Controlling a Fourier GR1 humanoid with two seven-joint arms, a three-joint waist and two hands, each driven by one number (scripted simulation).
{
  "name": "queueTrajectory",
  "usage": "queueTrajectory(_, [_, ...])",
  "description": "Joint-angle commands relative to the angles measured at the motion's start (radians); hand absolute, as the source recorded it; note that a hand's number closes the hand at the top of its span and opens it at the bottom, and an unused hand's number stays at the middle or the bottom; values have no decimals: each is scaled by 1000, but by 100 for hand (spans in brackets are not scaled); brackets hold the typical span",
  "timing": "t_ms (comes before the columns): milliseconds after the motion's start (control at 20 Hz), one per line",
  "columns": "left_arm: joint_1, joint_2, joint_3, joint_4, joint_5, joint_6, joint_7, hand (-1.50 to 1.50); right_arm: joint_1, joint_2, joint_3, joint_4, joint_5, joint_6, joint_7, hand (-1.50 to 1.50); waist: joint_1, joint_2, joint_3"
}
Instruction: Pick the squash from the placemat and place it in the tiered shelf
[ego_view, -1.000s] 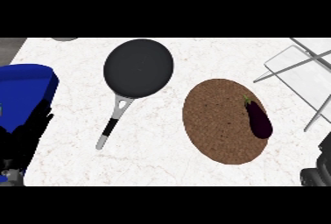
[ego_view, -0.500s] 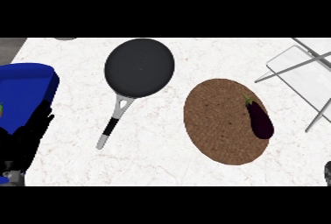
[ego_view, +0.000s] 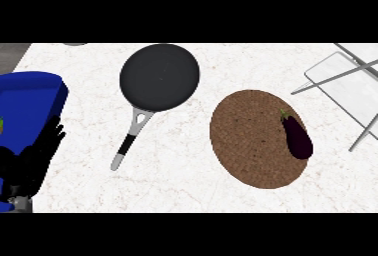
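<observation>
White marble table (ego_view: 184, 190) fills the view. Far left on it there's a big blue thing (ego_view: 33, 100) w/ a rounded top. Can't tell what it is; it runs off the left edge.

Top right is the shelf (ego_view: 347, 85): pale clear panels on thin grey bars, cut off by the right edge.

Mat (ego_view: 247, 145) is a brown woven oval, right of centre, lying flat. Its upper right edge is near the shelf's bars but apart from them.

Pan (ego_view: 159, 77), black & round, sits upper centre, left of the mat, not touching it. Its handle (ego_view: 127, 145) runs down & slightly left: silver near the bowl, then a black grip, then a silver tip.

My left hand (ego_view: 29, 167) shows at lower left, black, in front of the blue thing's lower part. Fingers (ego_view: 53, 134) are straight & point up, holding nothing. It's resting, well apart from pan & mat. Right hand isn't in view.

Task item looks like an eggplant (ego_view: 297, 137), not a squash: dark purple, w/ a small green stem at its upper end. It lies lengthwise on the mat's right side, close to the mat's right edge, btw mat centre & shelf.
</observation>
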Motion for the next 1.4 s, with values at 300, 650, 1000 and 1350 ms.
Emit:
queueTrajectory(300, [-35, 25, 38, -24, 21, -26, 55, 0, 120, -23, -122, 141, -37, -308, 10, 150, 3, 3, 1])
queueTrajectory(650, [-53, -3, 51, 103, -12, -29, -54, 0, 139, -130, -86, 260, -77, -232, -66, -150, -4, 2, 0])
queueTrajectory(1000, [-51, 12, 65, 24, -2, -35, 31, 0, 128, -122, -126, 252, -182, -395, -87, -150, 4, 1, 0])
queueTrajectory(1350, [-27, 6, 58, 31, -21, -51, 2, 0, 152, -89, -223, 141, -346, -431, -64, -150, -5, -1, 0])
